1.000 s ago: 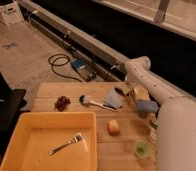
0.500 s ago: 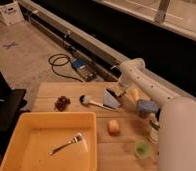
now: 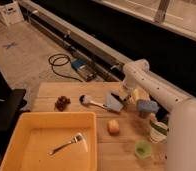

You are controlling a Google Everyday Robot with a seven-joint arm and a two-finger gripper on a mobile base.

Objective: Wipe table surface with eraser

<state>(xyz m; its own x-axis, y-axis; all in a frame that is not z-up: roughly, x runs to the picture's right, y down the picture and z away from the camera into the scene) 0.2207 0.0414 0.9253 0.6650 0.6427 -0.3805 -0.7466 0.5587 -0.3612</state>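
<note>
Dim, warm light. The closed gripper (image 3: pixel 125 95) hangs by the far edge of the light-brown wooden plank tabletop (image 3: pixel 66 92), with black shadow beyond it. Nearer, the yellow plastic tray (image 3: pixel 21 122) is brightest.

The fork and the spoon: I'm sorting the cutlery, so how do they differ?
The fork lies inside the yellow tray; the spoon lies on the bare wooden table. The fork looks all pale metal; the spoon has a dark bowl. The spoon is nearer the gripper, shut at the table's far side. Both lie flat.
</note>
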